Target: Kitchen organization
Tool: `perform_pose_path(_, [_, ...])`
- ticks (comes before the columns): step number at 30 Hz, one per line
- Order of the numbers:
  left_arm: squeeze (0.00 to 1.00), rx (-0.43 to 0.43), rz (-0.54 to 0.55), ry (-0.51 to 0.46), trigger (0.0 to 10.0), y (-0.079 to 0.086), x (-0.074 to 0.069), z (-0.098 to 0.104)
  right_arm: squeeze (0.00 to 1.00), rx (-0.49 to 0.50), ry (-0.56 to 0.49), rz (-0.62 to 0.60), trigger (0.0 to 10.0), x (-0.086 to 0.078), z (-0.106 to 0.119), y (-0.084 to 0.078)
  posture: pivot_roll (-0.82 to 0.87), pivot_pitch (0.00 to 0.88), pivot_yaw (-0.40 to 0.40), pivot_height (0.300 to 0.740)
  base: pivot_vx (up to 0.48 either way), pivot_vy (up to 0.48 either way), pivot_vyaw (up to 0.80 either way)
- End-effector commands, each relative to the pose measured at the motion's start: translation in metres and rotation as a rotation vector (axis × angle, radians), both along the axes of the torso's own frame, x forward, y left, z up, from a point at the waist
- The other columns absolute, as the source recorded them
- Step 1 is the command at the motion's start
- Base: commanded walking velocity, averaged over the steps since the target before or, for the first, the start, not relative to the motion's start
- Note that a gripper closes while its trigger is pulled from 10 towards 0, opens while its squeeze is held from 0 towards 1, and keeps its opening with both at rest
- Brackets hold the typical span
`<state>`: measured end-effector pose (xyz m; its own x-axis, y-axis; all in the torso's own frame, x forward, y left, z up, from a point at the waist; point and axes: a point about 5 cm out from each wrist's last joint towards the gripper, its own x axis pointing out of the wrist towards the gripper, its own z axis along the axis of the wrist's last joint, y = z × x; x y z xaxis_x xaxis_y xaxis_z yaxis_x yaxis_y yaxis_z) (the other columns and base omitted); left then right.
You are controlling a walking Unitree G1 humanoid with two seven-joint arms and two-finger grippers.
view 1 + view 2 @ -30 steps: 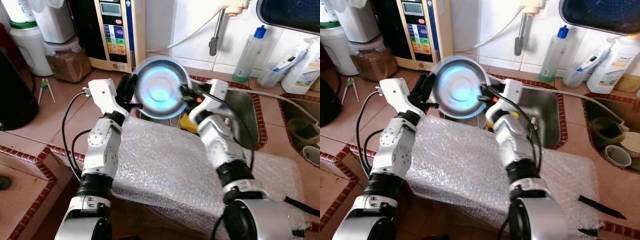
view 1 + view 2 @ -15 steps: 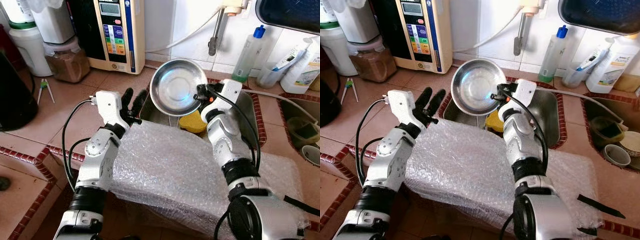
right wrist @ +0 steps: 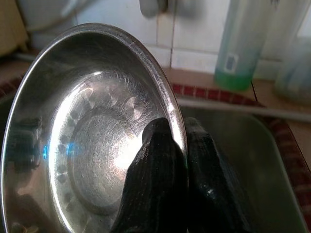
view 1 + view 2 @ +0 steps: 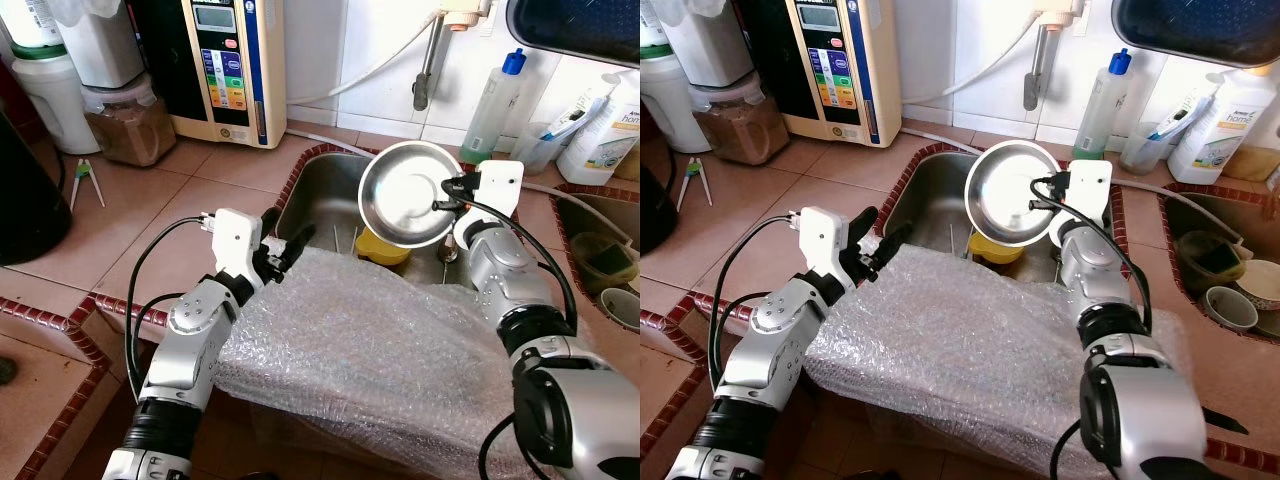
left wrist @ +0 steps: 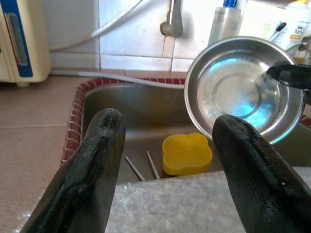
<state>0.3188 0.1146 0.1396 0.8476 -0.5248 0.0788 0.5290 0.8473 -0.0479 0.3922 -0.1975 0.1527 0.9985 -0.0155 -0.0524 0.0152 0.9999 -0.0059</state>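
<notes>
A beige water purifier (image 4: 228,68) with coloured buttons stands against the tiled wall beside a jar of brown powder (image 4: 128,126), while a clear bottle with a blue cap (image 4: 496,100) stands behind the sink near a white bottle (image 4: 600,122).

bubble wrap (image 4: 400,350) fronting sink (image 4: 320,190), yellow mould (image 4: 382,248) inside

The two head views looked forward and down from above the counter, taking in the sink (image 4: 330,200), both silver arms and the tiled wall behind. The left wrist view faced along its two spread black fingers (image 5: 92,170) toward the same sink, close and low, catching the steel bowl (image 5: 238,90) that the head views also showed. The right wrist view sat very near that bowl, facing the wall.
</notes>
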Motion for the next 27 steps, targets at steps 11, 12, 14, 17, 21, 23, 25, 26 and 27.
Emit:
perform_pose_path(11, [1.0, 0.079, -0.034, -0.004, 10.0, -0.003, -0.002, 0.003, 1.0, 0.023, 0.077, 0.072, 4.9, -0.005, -0.024, 0.021, 0.02, 0.066, 0.028, 0.74, 0.0, 0.0, 0.0])
perform_pose_path(12, [1.0, 0.086, -0.032, -0.009, 10.0, -0.003, -0.001, 0.004, 1.0, 0.035, 0.084, 0.07, 10.0, -0.006, -0.026, 0.023, 0.01, 0.064, 0.028, 0.74, 0.0, 0.0, 0.0])
perform_pose_path(14, [1.0, 0.101, -0.027, -0.014, 10.0, -0.002, 0.001, 0.005, 1.0, 0.053, 0.094, 0.07, 10.0, -0.008, -0.03, 0.026, 0.01, 0.06, 0.029, 0.74, 0.0, 0.0, 0.0])
perform_pose_path(17, [1.0, 0.124, -0.015, -0.019, 10.0, -0.001, 0.004, 0.005, 1.0, 0.076, 0.104, 0.086, 10.0, -0.011, -0.037, 0.033, 0.01, 0.057, 0.03, 0.74, 0.0, 0.0, 0.0])
perform_pose_path(21, [1.0, 0.122, 0.011, -0.017, 10.0, 0.003, 0.007, 0.007, 1.0, 0.089, 0.112, 0.115, 10.0, -0.015, -0.045, 0.044, 0.02, 0.05, 0.035, 0.74, 0.0, 0.0, 0.0])
perform_pose_path(23, [1.0, 0.126, 0.014, -0.017, 10.0, 0.005, 0.007, 0.006, 1.0, 0.087, 0.113, 0.115, 10.0, -0.015, -0.046, 0.045, 0.02, 0.048, 0.035, 0.74, 0.0, 0.0, 0.0])
perform_pose_path(25, [1.0, 0.132, 0.016, -0.013, 10.0, 0.006, 0.007, 0.005, 1.0, 0.091, 0.114, 0.113, 10.0, -0.015, -0.045, 0.044, 0.02, 0.046, 0.036, 0.74, 0.0, 0.0, 0.0])
perform_pose_path(26, [1.0, 0.138, 0.016, -0.014, 10.0, 0.007, 0.007, 0.005, 1.0, 0.089, 0.111, 0.11, 10.0, -0.014, -0.044, 0.043, 0.02, 0.043, 0.035, 0.74, 0.0, 0.0, 0.0])
perform_pose_path(27, [1.0, 0.142, 0.016, -0.014, 10.0, 0.007, 0.007, 0.005, 1.0, 0.087, 0.108, 0.108, 10.0, -0.014, -0.043, 0.041, 0.02, 0.04, 0.035, 0.74, 0.0, 0.0, 0.0])
